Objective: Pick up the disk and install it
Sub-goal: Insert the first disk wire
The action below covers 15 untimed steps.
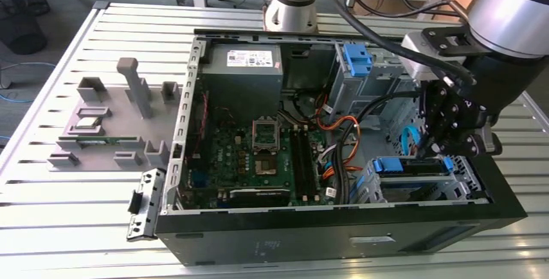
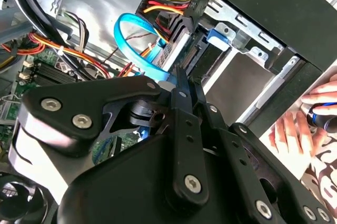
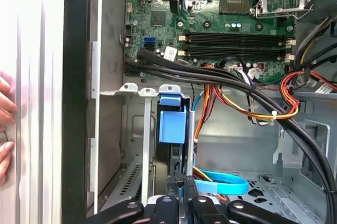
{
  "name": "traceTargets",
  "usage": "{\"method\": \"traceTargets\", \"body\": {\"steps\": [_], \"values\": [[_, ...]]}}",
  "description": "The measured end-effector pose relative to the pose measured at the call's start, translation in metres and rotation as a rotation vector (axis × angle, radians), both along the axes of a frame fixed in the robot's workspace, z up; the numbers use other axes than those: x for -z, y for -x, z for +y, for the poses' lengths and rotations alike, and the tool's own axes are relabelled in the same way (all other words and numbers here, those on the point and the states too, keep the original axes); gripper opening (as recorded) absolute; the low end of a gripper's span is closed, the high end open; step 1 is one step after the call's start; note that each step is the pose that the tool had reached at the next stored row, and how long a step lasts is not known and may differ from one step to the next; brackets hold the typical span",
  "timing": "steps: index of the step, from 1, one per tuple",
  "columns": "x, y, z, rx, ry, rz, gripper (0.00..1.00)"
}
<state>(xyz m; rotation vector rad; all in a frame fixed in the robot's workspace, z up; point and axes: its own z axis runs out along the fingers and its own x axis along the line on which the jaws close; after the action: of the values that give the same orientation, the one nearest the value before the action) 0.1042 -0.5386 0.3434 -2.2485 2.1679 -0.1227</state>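
The disk (image 3: 172,121) stands on edge in the metal drive cage (image 3: 134,129) at the case's front corner, its blue rail tab facing up. In the exterior view the disk (image 1: 410,166) lies in the cage at that view's right, under my gripper (image 1: 436,149). In both wrist views my gripper (image 3: 181,184) is nearly shut, its fingers (image 2: 181,84) slightly apart, and the tips meet the disk's near blue rail (image 2: 164,79). No drive body sits between the fingers. A black power plug (image 2: 181,5) with coloured wires sits at the disk's far end.
A blue data cable (image 2: 129,34) loops beside the fingers. Thick black cables (image 3: 253,97) cross the motherboard (image 1: 266,150). A second blue bracket (image 1: 356,57) sits in the upper bay. A person's hand (image 2: 316,110) rests outside the case wall. Grey fixtures (image 1: 112,118) stand on the table.
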Motion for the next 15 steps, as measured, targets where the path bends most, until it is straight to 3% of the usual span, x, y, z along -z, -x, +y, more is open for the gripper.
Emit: {"method": "traceTargets", "body": {"steps": [5, 15], "values": [[0.0014, 0.0036, -0.0003, -0.003, -0.0122, -0.0317, 0.16], [0.0046, 0.0125, -0.0063, -0.006, -0.021, -0.0653, 0.16]]}}
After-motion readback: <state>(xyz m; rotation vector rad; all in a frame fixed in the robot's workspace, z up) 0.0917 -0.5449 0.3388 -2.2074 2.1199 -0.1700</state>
